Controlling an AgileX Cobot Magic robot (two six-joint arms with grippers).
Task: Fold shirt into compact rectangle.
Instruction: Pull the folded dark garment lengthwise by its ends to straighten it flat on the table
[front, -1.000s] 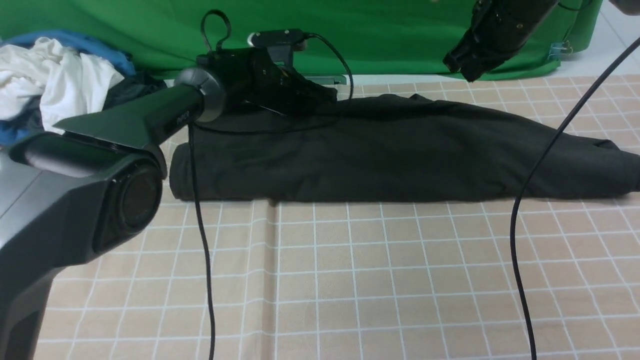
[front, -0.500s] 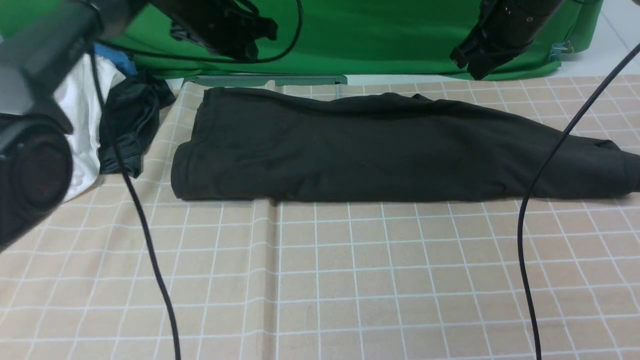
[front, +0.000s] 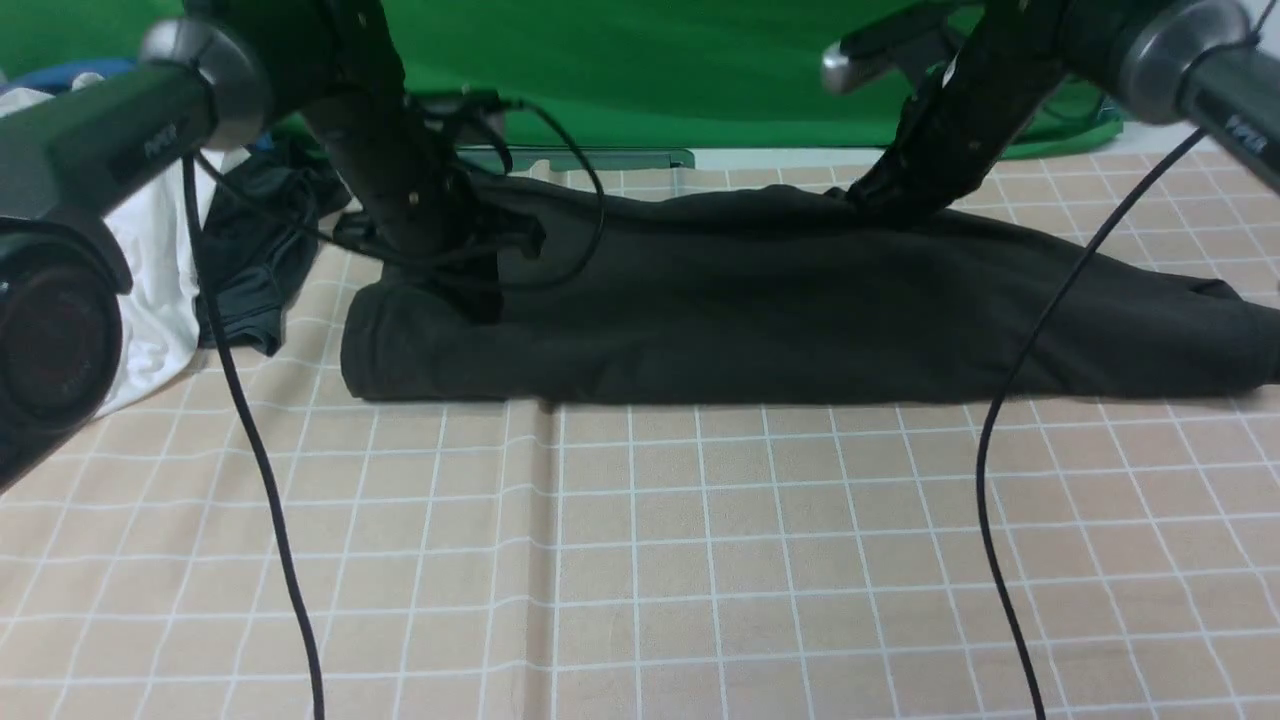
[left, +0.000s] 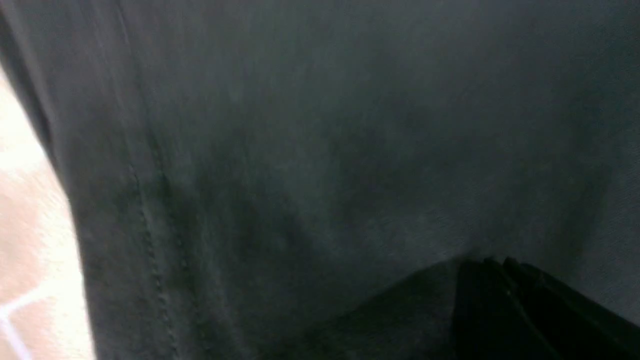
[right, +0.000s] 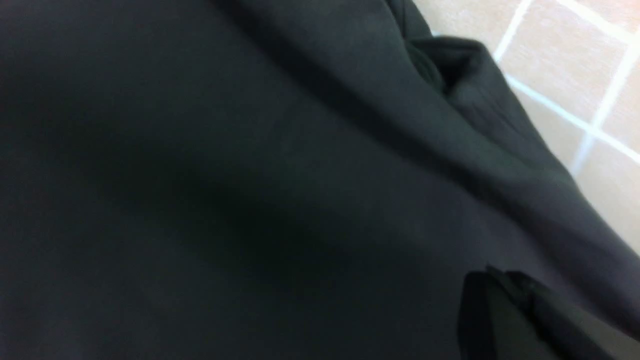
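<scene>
One black shirt (front: 750, 310) under two grippers, left gripper (front: 470, 292) and right gripper (front: 882, 196), both jaw gaps indiscernible.

shirt (right: 250, 175) fills view, creased | tool (right: 502, 312) tip on it | checked cloth (right: 605, 90) past its edge

One black shirt (front: 760, 300) — two robot arms (front: 380, 170) (front: 960, 110) — one clothes heap (front: 150, 290).
</scene>
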